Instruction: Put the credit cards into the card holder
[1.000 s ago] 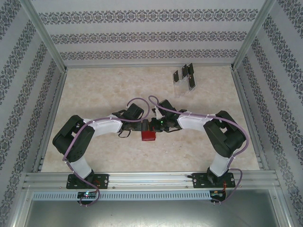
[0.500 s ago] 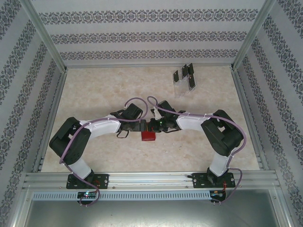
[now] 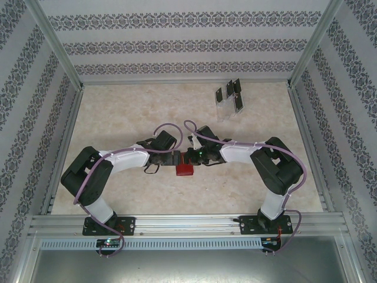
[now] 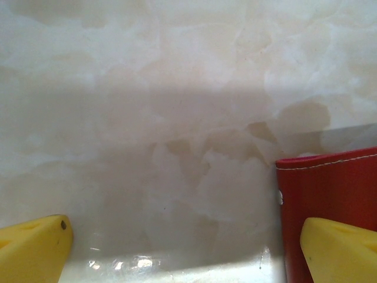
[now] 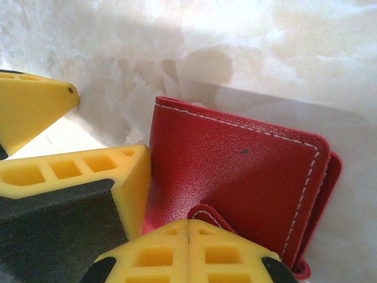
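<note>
Left pincer gapes empty beside the one red card holder at mid-frame, right pincer pinches its edge, four credit cards stand upper right, left elbow now farther left than before.

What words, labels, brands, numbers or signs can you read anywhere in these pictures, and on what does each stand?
No text can be read in any view.
On the cards: faint pale marks, too small to read.
On the wallet: white stitching along the edge, no lettering or logo on the side that shows.
</note>
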Robot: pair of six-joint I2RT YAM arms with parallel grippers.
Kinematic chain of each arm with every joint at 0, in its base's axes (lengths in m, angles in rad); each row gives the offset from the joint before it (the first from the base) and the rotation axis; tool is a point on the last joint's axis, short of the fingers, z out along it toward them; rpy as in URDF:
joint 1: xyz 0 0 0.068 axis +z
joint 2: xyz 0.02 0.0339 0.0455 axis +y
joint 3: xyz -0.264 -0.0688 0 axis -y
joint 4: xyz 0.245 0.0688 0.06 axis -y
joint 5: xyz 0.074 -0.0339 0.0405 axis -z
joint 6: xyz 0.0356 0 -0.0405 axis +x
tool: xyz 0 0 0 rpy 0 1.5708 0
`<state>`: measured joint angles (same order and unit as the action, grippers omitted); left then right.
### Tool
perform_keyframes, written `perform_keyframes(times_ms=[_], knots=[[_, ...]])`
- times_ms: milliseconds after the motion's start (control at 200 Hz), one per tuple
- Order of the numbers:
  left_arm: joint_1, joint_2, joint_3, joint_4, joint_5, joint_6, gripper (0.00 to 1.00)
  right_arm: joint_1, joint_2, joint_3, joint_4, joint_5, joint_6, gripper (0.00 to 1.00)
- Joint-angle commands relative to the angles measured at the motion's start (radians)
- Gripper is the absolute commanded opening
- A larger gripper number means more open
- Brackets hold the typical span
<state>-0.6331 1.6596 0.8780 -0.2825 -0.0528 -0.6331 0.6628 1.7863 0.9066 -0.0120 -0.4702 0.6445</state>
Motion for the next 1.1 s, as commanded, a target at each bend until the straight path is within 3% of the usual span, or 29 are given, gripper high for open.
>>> perform_keyframes(times_ms=[0,1094], knots=[[0.006,0.016,-0.016,0.002,0.028,0.012,1.00,-0.008,0.005,-0.034,-0.047,0.008,0.007,0.00],[0.006,0.075,-0.029,0.049,0.039,0.022,1.00,-0.043,-0.106,-0.008,-0.058,-0.035,0.043,0.00]])
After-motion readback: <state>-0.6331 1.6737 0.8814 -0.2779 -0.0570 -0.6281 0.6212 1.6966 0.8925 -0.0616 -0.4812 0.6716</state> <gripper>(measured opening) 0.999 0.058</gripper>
